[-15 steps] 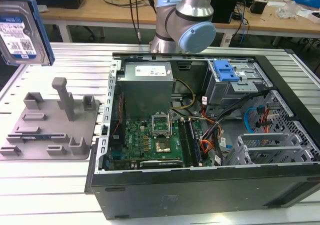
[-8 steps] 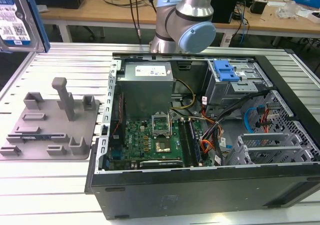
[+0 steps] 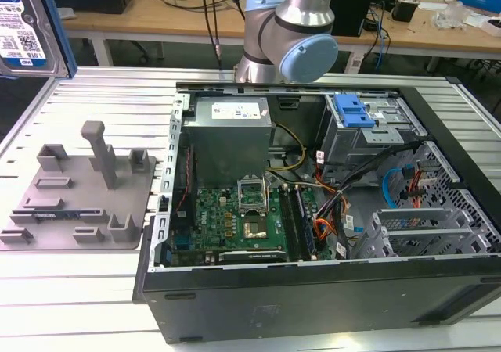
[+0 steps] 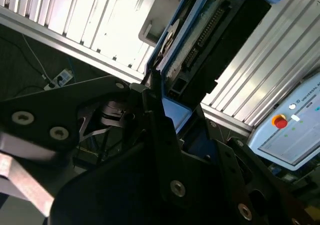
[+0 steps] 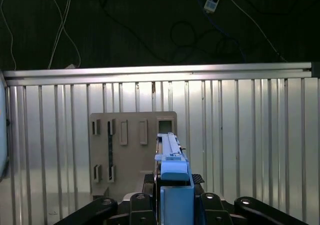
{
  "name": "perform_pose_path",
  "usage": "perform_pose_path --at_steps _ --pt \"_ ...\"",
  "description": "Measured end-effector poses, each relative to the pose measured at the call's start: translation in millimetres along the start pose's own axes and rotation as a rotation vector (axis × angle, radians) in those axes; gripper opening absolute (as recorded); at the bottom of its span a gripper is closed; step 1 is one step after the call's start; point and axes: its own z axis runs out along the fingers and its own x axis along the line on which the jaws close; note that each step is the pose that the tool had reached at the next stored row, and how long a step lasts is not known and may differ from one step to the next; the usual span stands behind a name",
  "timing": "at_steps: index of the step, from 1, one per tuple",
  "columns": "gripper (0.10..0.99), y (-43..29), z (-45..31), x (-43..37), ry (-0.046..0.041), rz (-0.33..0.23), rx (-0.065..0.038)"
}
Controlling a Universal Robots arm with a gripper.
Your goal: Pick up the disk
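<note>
Silver-grey and edged with blue plastic rails, the disk (image 3: 27,23) is off the table: in the exterior view it hangs at the upper corner on the exterior view's left, label side showing, well above the ribbed aluminium table (image 3: 102,102) and apart from the grey fixture plate (image 3: 78,199) with its upright posts. In both wrist views the gripper (image 5: 172,195) has it: the first wrist view shows the drive edge-on, a blue rail (image 5: 174,172) rising straight out from between the dark fingers (image 5: 215,202), with the fixture plate lying flat on the slatted table far beneath it. The second wrist view shows the blue-railed edge of the disk (image 4: 200,40) held between the dark fingers, the connector end standing clear, so I judge the jaws closed on the disk rather than merely near it. The open computer case (image 3: 313,211), with its motherboard (image 3: 243,219) and blue-topped drive cage (image 3: 352,113), sits on the exterior view's right, untouched by the tool; the arm's blue-capped joint (image 3: 301,51) stands behind it. By my reading the pick-up is essentially accomplished, the drive lifted clear. What matters now is a steady grip, since the held edge is narrow and the drive could tilt or slip.
</note>
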Motion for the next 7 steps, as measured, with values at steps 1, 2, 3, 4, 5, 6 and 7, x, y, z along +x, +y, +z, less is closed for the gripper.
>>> perform_pose_path --at_steps 1,2,3,4,5,6,7 --pt "0.365 0.0 0.0 0.0 0.0000 0.000 0.000" --pt "0.365 0.0 0.0 0.0 0.0000 0.000 0.000" --pt "0.365 0.0 0.0 0.0 0.0000 0.000 0.000" --pt "0.365 0.0 0.0 0.0 -0.0001 0.000 0.000" --pt "0.365 0.0 0.0 0.0 -0.0001 0.000 0.000" --pt "0.365 0.0 0.0 0.0 -0.0001 0.000 0.000" --pt "0.365 0.0 0.0 0.0 -0.0001 0.000 0.000"
